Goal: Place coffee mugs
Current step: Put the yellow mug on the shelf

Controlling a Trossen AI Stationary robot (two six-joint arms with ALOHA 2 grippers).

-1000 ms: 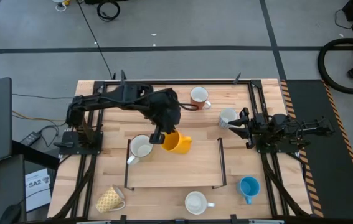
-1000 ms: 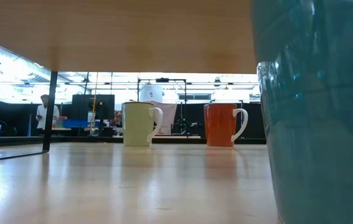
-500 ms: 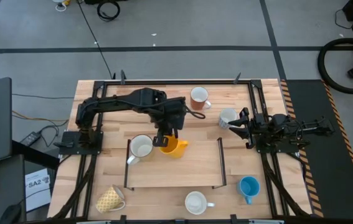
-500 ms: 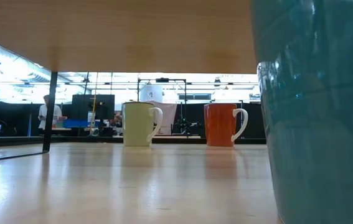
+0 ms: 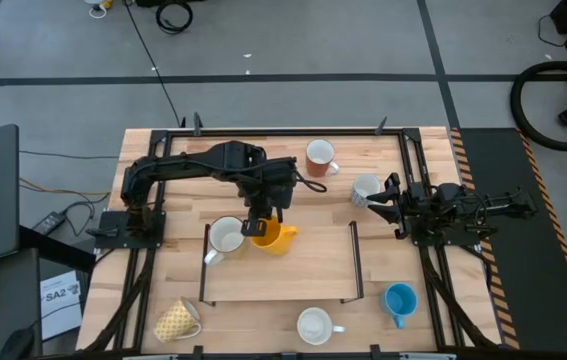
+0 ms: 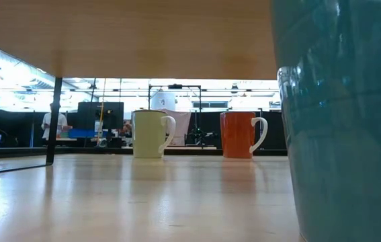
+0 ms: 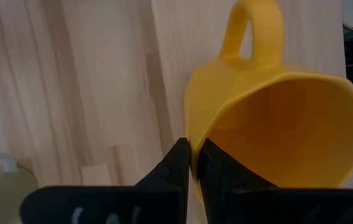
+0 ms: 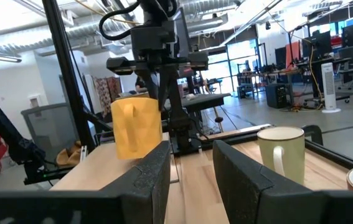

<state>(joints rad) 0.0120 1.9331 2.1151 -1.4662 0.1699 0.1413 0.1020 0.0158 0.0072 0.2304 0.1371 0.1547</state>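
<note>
Looking across the table [image 5: 293, 275] from left to right, I see the patterned yellow mug [image 5: 177, 320] near the front left corner, then a white mug [image 5: 226, 236] just beside the yellow mug [image 5: 276, 238] my left gripper [image 5: 259, 226] is clamped on, pinching its rim. Bare wood lies open in front of it, between the two black rails. Since a second ago the arm has drawn that mug in toward the white one and lower. It hangs tilted, its mouth toward the gripper and its handle away. My right gripper [image 5: 376, 200] waits beside the white mug [image 5: 365, 187] at the right, its fingers apart, holding nothing.
</note>
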